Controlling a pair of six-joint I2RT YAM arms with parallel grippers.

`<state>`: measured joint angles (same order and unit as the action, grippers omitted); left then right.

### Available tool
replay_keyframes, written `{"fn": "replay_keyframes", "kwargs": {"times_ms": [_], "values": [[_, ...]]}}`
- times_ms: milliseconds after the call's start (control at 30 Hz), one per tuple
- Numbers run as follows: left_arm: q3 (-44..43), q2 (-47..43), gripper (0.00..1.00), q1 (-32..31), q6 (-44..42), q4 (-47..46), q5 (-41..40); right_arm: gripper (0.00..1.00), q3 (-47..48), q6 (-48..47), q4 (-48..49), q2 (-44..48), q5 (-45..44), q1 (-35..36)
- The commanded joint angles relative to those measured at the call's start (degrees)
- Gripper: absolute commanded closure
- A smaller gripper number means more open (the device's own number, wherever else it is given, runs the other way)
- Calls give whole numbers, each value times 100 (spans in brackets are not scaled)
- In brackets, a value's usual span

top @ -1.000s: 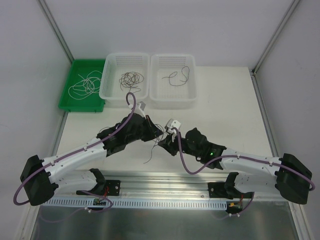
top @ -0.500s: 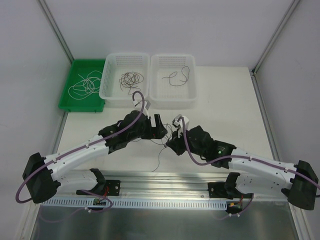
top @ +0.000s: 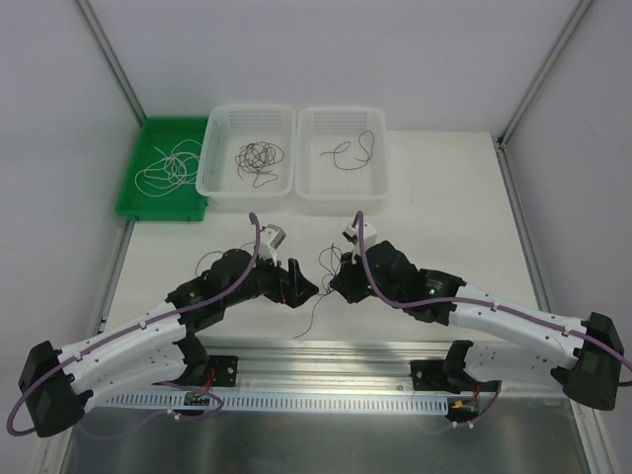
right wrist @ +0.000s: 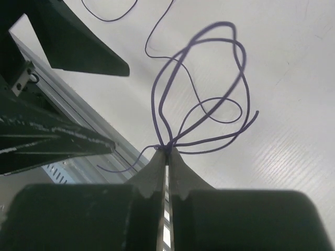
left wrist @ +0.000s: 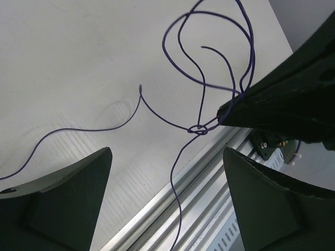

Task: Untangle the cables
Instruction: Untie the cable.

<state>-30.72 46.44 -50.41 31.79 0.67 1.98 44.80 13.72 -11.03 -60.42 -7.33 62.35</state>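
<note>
A tangle of thin dark purple cables [right wrist: 209, 89] hangs in loops just above the white table. My right gripper [right wrist: 167, 150] is shut on the bundle where its strands meet. One loose end [top: 314, 314] trails toward the near rail. In the left wrist view a small knot [left wrist: 197, 129] sits beside the right gripper's tip, and a strand runs down between my fingers [left wrist: 68, 198] without touching them. My left gripper [left wrist: 167, 209] stands wide open and holds nothing. From above, the left gripper [top: 299, 285] faces the right gripper [top: 333, 283] with a small gap between them.
At the back left, a green tray [top: 158, 210] holds a whitish cable [top: 168, 170]. Beside it, a white basket [top: 219, 188] holds a dark tangle [top: 259, 158]. A second basket [top: 341, 204] holds one dark cable [top: 351, 150]. An aluminium rail [top: 326, 351] runs along the near edge.
My left gripper has opened, let go of the cables and drawn back toward the near left. The right gripper has stayed shut on the bundle and shifted slightly to the right.
</note>
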Motion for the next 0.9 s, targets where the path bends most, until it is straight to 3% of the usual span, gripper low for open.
{"fn": "replay_keyframes", "kwargs": {"times_ms": [0,200,433,667,767,800,867], "values": [[329,-74,13,14,-410,-1102,969,99,240,254,13,22,91,14],[400,488,17,-91,-621,-1920,1393,99,249,281,197,66,434,14],[233,867,30,-223,-814,-2255,1507,99,231,307,268,101,540,14],[347,859,57,-276,-859,-2334,1534,99,240,307,268,171,549,14],[374,806,75,-285,-876,-2343,1534,99,240,325,312,162,619,6],[374,806,85,-285,-885,-2352,1534,99,240,316,329,162,654,14],[374,780,94,-294,-903,-2352,1534,99,240,342,355,171,680,14]]}}
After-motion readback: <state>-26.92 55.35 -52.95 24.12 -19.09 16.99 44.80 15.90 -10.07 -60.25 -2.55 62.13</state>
